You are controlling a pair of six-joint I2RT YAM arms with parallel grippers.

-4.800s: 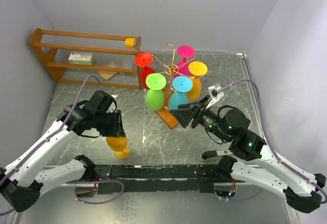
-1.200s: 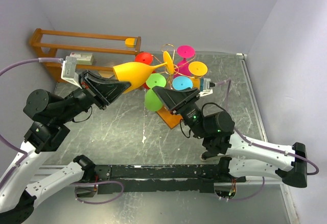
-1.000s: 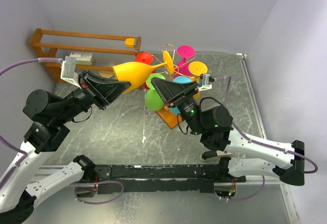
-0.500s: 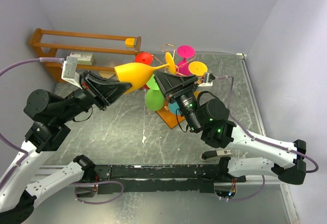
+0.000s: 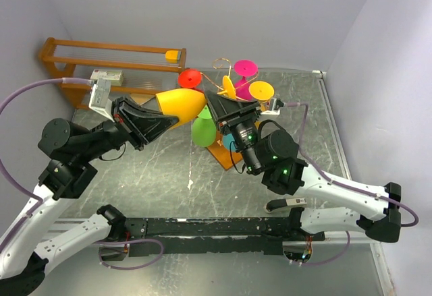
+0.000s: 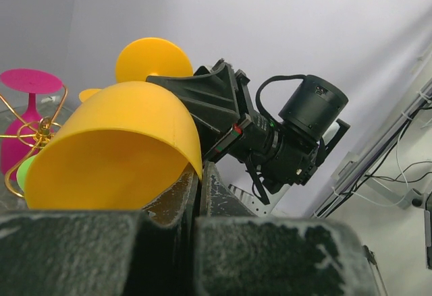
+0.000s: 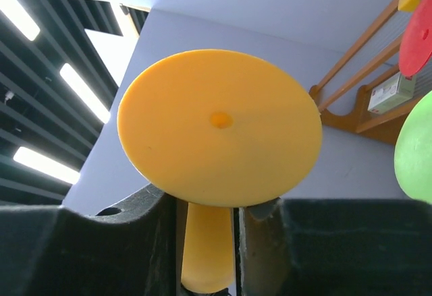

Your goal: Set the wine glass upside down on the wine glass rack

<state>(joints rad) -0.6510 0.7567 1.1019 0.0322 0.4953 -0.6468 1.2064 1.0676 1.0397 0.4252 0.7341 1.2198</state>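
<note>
The yellow wine glass lies sideways in the air, left of the gold wire wine glass rack. My left gripper is shut on the bowl's rim. My right gripper is closing on the stem, just under the round foot. The foot points at the rack's post. In the left wrist view the bowl fills the left, with the right gripper behind it. The rack's wooden base is partly hidden by the right arm.
Red, magenta, orange-yellow and green glasses hang upside down on the rack. The brown wooden shelf with a white box stands at the back left. Walls close in behind and to the right.
My left gripper lifted the glass off the table and turned it sideways. In the last second my right gripper rose to the stem and began to close on it. The glass shifted slightly right.
</note>
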